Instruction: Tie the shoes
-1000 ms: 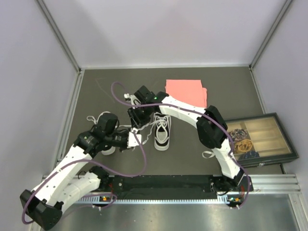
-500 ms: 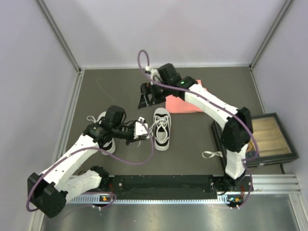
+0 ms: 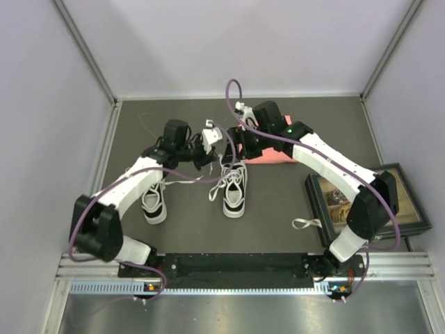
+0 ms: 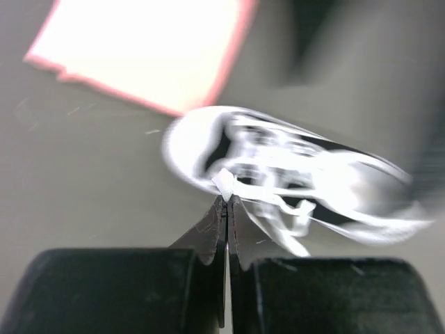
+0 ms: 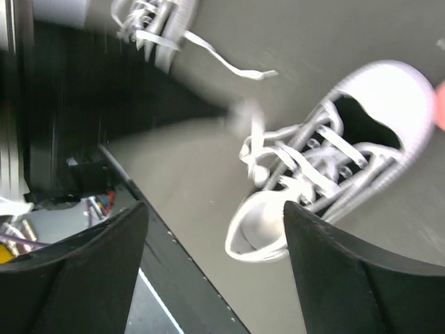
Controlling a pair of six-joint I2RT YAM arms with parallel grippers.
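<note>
- The dark table carries everything. A compartment box sits at its right edge, partly hidden by the right arm.
- A pink sheet lies toward the back, just beyond the centre shoe.
- The centre shoe stands mid-table with its laces loose and untied.
- The second shoe stands well to the left, beside the left arm's forearm.
- The right gripper hangs above the centre shoe, its fingers spread wide and holding nothing.
- The left gripper hangs near the centre shoe, its fingers pressed together on a lace.
- The lace is white, and its end pokes out just past the fingertips.
</note>
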